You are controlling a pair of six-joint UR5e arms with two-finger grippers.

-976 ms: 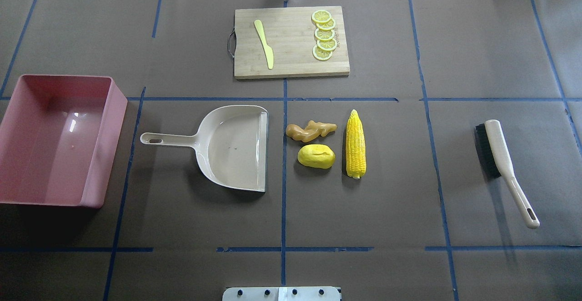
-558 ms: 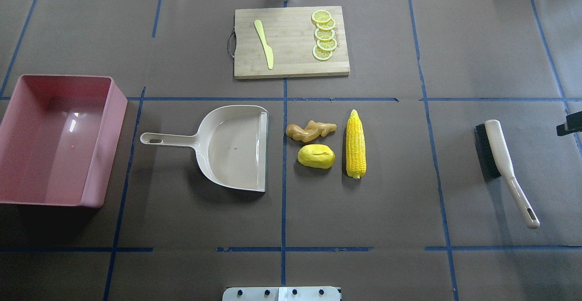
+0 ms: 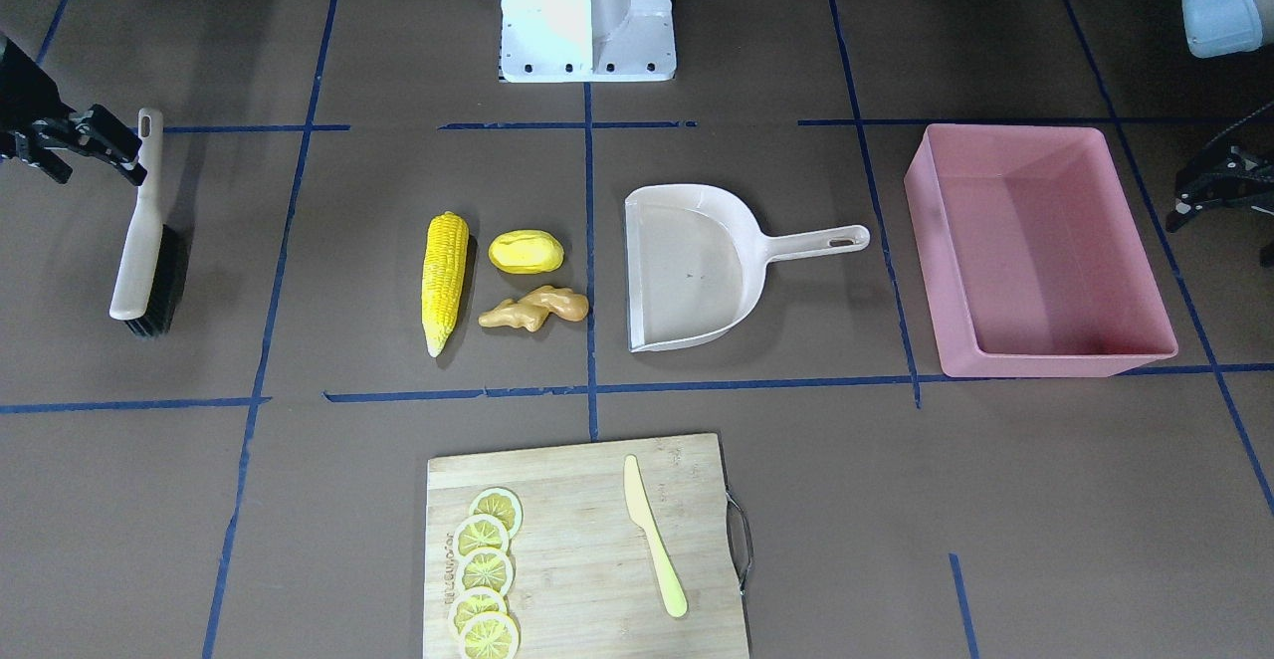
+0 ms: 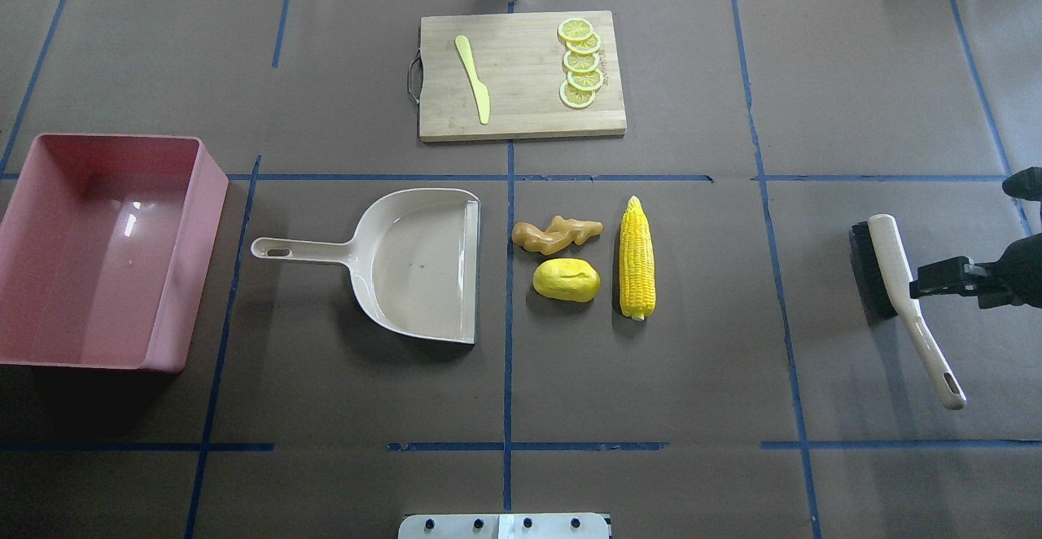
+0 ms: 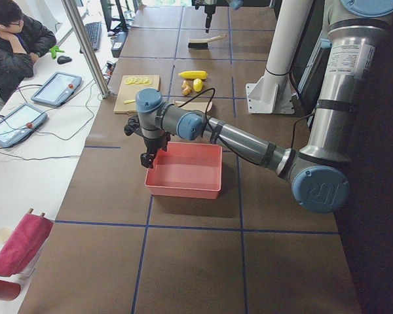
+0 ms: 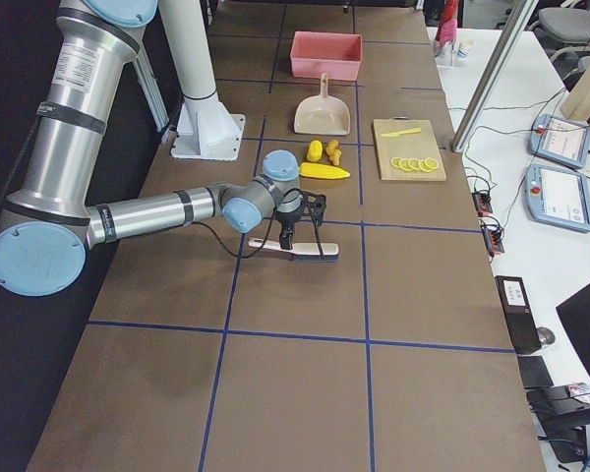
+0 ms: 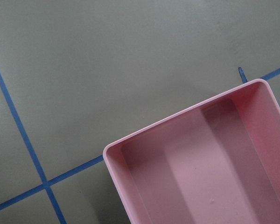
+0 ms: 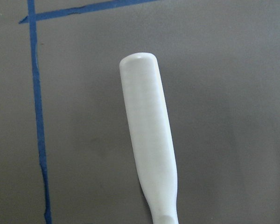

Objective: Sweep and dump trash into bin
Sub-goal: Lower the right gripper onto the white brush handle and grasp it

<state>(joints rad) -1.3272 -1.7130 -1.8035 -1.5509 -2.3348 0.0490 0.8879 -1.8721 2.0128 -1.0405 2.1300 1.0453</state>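
My right fingers point(image 4: 924, 280) are spread wide and hold nothing. They hang just beside the brush point(image 4: 891, 262), and the wrist camera looks straight down on the pale back of its head. My left fingers point(image 3: 1194, 206) sit beyond the far side of the bin point(image 4: 191, 262), cut off at the picture's edge, but they are spread wide too. The brush lies with its bristles turned toward the trash. I judge its handle to be stiff, smooth and tapered, so I would grip it across the narrow part near the neck, where it should twist least. The dustpan point(image 4: 415, 262) looks like light, rigid plastic. Its long handle points at the bin and is the obvious hold for my left side. The trash sits just off the pan's open lip: a ginger root point(image 4: 558, 234), a potato point(image 4: 566, 280) and, a little farther out, a corn cob point(image 4: 637, 258). I take them for hollow toys, light and hard. They are likely to roll or skid under the bristles, and the knobbly ginger may catch. The bench point(image 4: 651, 376) is covered in flat brown paper marked with blue tape, which should give little drag. A cutting board point(image 4: 521, 59) with a knife point(image 4: 474, 79) and lemon slices point(image 4: 580, 63) lies well apart at the far side. A person point(image 5: 13, 39) sits at a side desk.
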